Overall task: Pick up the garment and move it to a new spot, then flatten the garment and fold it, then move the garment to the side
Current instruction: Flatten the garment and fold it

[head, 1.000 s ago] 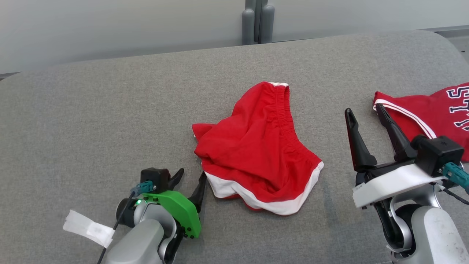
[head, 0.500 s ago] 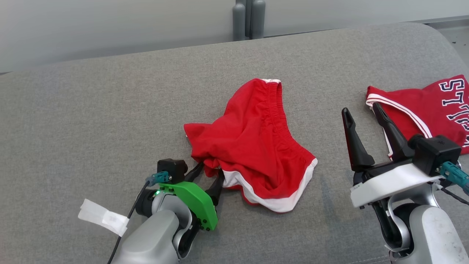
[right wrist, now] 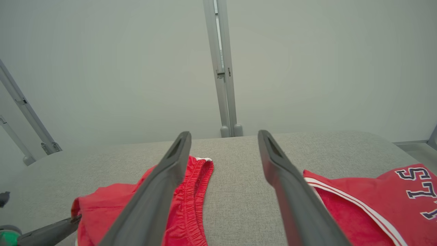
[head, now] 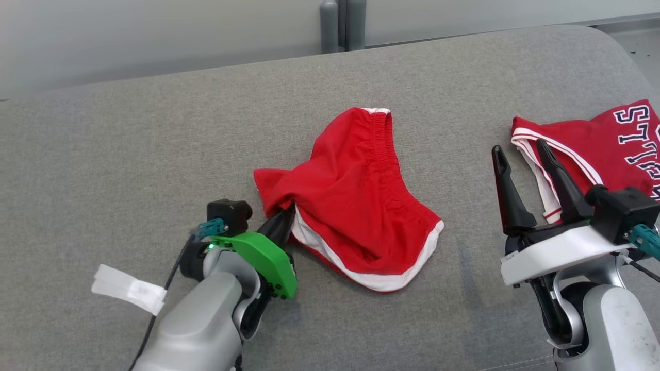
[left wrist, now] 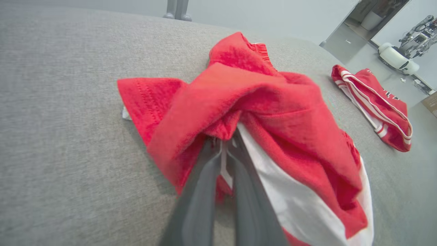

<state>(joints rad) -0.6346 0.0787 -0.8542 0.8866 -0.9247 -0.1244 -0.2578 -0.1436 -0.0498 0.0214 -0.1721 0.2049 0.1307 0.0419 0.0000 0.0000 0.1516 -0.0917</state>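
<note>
Nearest, at the lower left of the head view, the left gripper [head: 282, 225] has its two dark fingers pressed together on a fold of the red shorts [head: 356, 201]. Its wrist view shows a strip of the white trim caught between them, with red cloth bunched over the tips. A white tag [head: 126, 290] hangs off that arm's cable.

At the lower right, the right gripper [head: 520, 149] is spread wide and empty, raised off the grey padded surface [head: 129, 154] and apart from the shorts.

The shorts lie crumpled in the middle of the frame, waistband along the right side and white side stripe towards the bottom, most of the cloth resting on the surface. Further right, a second red jersey [head: 608, 149] with dark lettering sits at the frame's edge, just beyond the right fingers. A grey post [head: 340, 23] stands at top centre.

By my reading, only the grasp is made. The lift and carry to a new spot, the flattening, the fold and the final shift aside all remain.
</note>
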